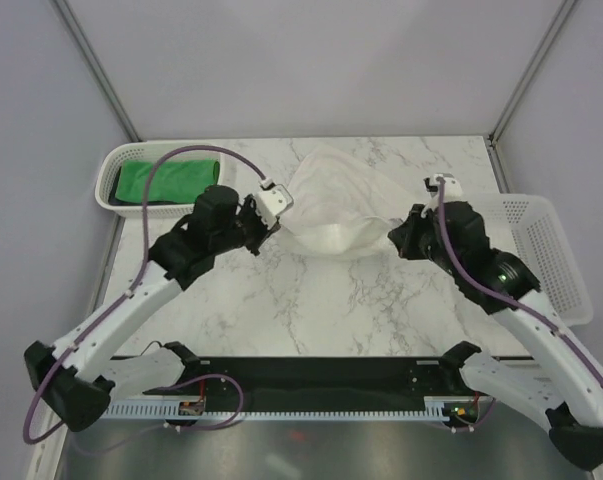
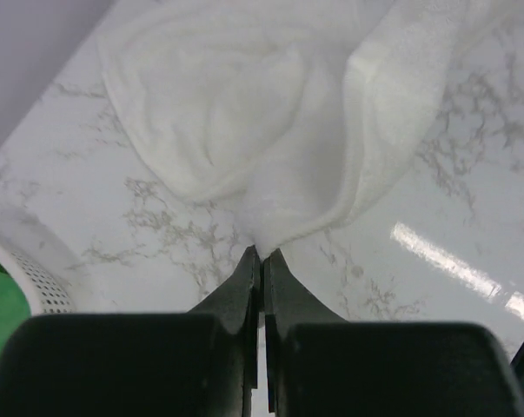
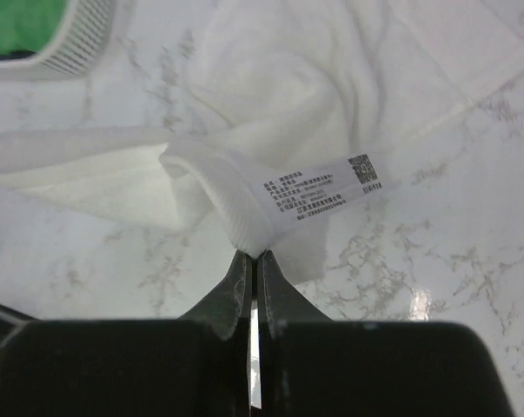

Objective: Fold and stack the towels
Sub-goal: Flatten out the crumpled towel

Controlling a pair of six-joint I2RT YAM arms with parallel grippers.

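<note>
White towel (image 3: pixel 270 87) label (image 3: pixel 318 187): QR code (image 3: pixel 363 167) plus tiny print, unreadable.

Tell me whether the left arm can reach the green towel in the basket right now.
Probably not yet: the left gripper is shut on the white towel. The green towel lies close beside it.

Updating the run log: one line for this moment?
left hand: shut on white towel; right hand: shut on white towel; green towel: in basket
</note>
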